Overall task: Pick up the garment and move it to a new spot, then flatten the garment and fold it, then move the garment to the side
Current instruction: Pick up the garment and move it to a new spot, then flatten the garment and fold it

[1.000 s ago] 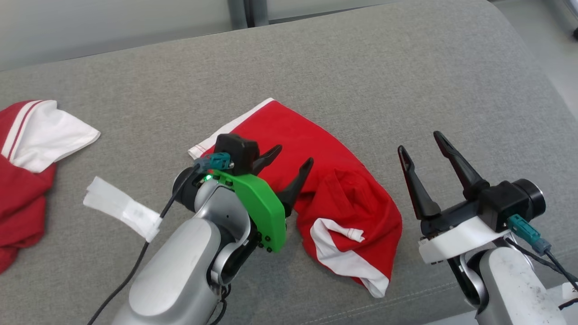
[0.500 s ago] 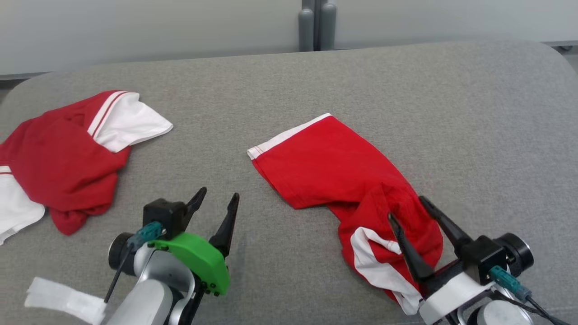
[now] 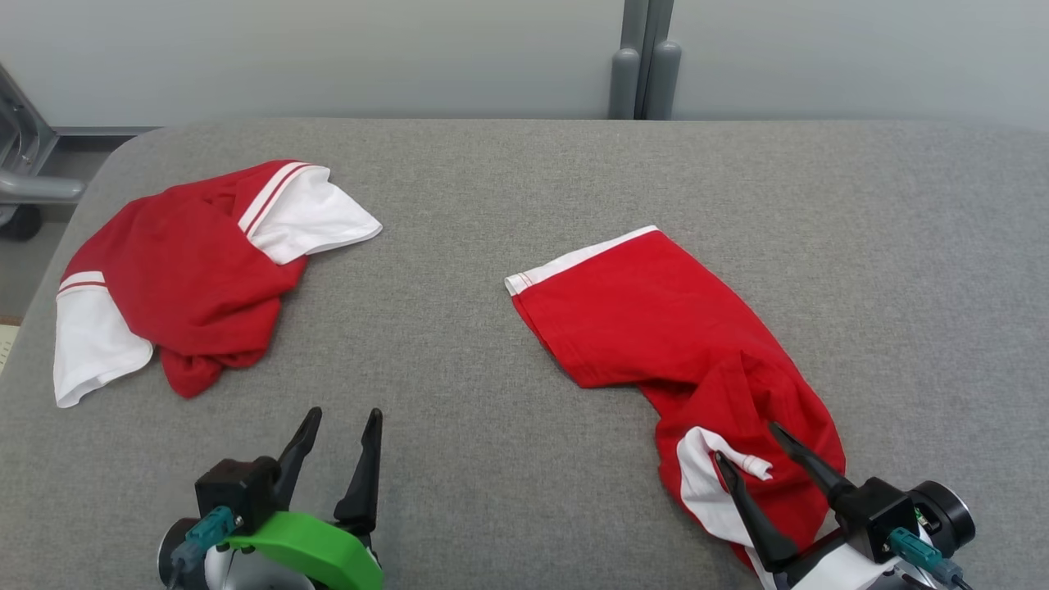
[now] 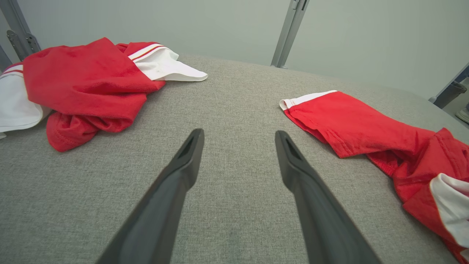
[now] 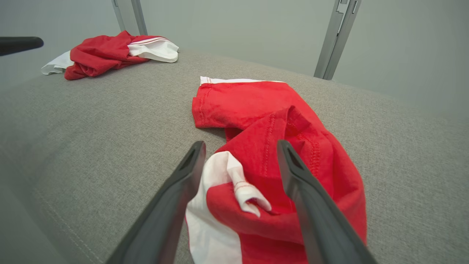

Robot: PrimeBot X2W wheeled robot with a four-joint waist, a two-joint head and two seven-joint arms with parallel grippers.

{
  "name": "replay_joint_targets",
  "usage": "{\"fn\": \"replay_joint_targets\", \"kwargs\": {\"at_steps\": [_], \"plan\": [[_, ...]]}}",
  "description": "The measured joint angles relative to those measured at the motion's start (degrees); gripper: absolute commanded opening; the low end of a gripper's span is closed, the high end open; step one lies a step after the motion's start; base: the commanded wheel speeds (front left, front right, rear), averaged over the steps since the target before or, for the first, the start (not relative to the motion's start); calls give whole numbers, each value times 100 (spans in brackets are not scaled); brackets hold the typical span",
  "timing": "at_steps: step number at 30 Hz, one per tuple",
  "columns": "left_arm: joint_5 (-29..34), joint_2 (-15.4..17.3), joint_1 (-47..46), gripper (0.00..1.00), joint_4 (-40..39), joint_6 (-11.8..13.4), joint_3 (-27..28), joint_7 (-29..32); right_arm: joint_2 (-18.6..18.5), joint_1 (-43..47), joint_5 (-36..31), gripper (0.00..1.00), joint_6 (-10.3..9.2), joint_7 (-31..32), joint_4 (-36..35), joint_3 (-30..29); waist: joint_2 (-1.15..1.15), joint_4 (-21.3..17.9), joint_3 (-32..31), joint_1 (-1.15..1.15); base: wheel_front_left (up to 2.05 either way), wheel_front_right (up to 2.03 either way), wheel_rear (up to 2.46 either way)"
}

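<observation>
Here, the red garment (image 3: 656, 328) lies on the right half of the grey fabric-covered surface (image 3: 508, 205). It runs from a white-edged hem at its far left end to a bunched, rumpled end at the near right, where a white panel and a small white flap turn up. The far part lies fairly flat, and the near part is folded over itself in ridges.

The right gripper (image 3: 747, 442) sits over that near bunched end with its two dark fingers spread wide and not closed on the cloth. In the right wrist view the white flap lies between them. I cannot tell whether the tips touch the fabric.

The left gripper (image 3: 344, 414) is at the near left over bare grey surface, fingers likewise spread and pointing toward the far side. A green bracket (image 3: 311, 549) sits at its wrist. In the left wrist view its fingers frame the open stretch between the two pieces of clothing.

A second red-and-white garment (image 3: 197, 279) lies crumpled in a heap at the far left, white striped sleeves sticking out, well apart from the first. Beyond the far edge stand a pale wall (image 3: 328, 57) and a grey post (image 3: 643, 78).
</observation>
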Motion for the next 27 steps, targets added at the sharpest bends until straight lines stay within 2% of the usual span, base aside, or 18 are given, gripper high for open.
{"fn": "replay_joint_targets", "kwargs": {"at_steps": [12,13,18,22,25,26,27], "plan": [[0,79,366,100,-198,51,200,-201,-199,172,75,100,0,99,42,-57,0,29,-59,0,0,0,0],[0,79,389,100,-224,51,207,-212,-224,180,79,98,0,135,44,-57,0,24,-61,0,0,0,0],[1,78,424,100,-286,51,218,-214,-323,180,100,71,0,244,42,-53,0,6,-54,0,0,0,0],[1,78,431,100,-354,51,249,-243,-332,177,133,68,0,339,41,0,0,4,-41,0,0,0,0],[1,78,453,100,-388,52,283,-243,-334,173,133,81,0,408,38,69,0,9,-29,0,0,0,0],[1,78,460,100,-397,52,288,-243,-338,171,133,80,0,431,37,85,0,12,-25,0,0,0,0],[1,77,469,100,-408,52,292,-243,-339,170,133,73,0,435,36,94,0,16,-20,0,0,0,0]]}}
